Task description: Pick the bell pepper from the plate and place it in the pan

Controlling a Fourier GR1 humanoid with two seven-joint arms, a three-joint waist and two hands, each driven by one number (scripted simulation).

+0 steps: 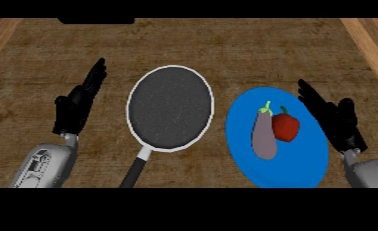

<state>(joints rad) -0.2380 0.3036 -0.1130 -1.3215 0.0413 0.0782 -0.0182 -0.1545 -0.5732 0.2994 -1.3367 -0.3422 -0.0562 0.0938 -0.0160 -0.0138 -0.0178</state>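
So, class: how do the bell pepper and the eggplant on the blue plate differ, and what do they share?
The bell pepper is red; the eggplant is greyish purple. The pepper is short and rounded; the eggplant is long and slim. The pepper lies on the eggplant's right, nearer the right hand. Both lie side by side on the plate.

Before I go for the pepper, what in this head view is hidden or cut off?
Pan handle: end cut off by the head view's lower edge.
Blue plate: near rim cut off there too; right rim hidden under the right hand.
Bell pepper: left edge meets the eggplant outline; real contact unclear.
Dark shape: cut off by the upper edge, unidentifiable.
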